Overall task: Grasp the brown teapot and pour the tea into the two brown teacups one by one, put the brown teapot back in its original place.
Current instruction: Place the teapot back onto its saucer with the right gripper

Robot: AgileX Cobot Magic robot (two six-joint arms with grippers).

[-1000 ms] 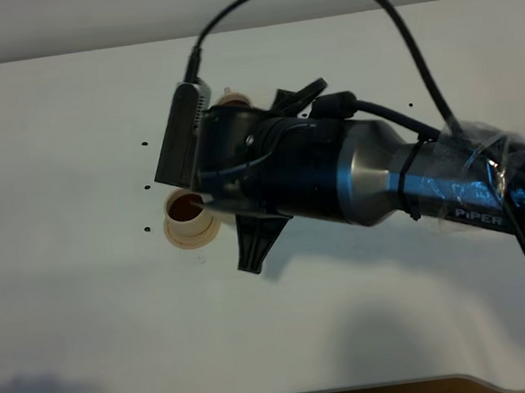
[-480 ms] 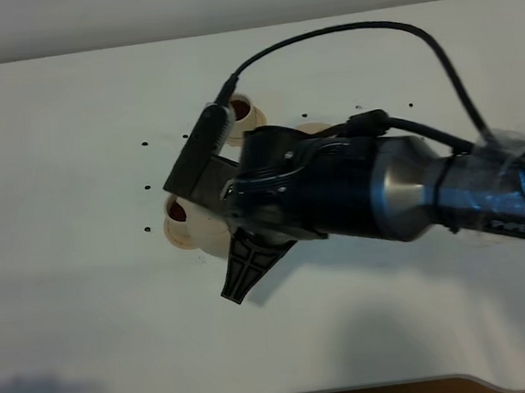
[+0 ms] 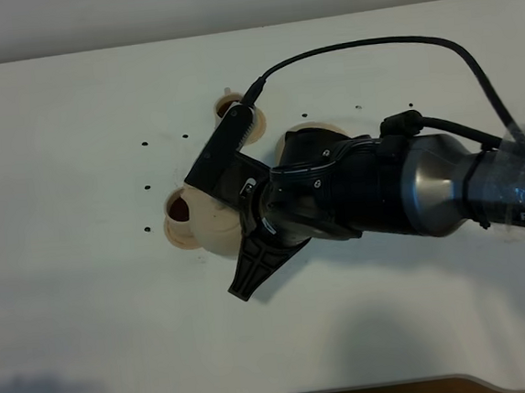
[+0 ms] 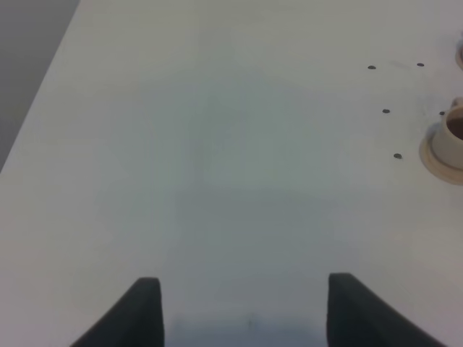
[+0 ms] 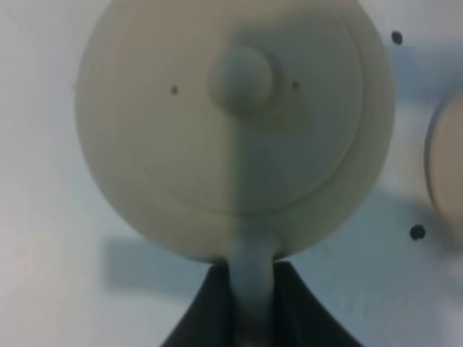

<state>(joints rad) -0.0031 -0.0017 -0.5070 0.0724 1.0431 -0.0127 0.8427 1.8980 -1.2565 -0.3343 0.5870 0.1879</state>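
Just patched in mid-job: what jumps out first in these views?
The big black-and-silver right arm dominates the overhead view, reaching in from the right across the middle of the white table. Its right gripper is shut on the brown teapot's handle; the brown teapot, seen from above with its knobbed lid, fills the right wrist view. Beside it, a teacup holding dark tea sits on its saucer, partly hidden by the teapot.

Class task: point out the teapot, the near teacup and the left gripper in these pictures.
teapot [image 5: 235, 137], right wrist view, lid top.
near teacup [image 3: 182, 210], exterior high view, tea inside.
left gripper [image 4: 242, 307], left wrist view, midway between fingertips.
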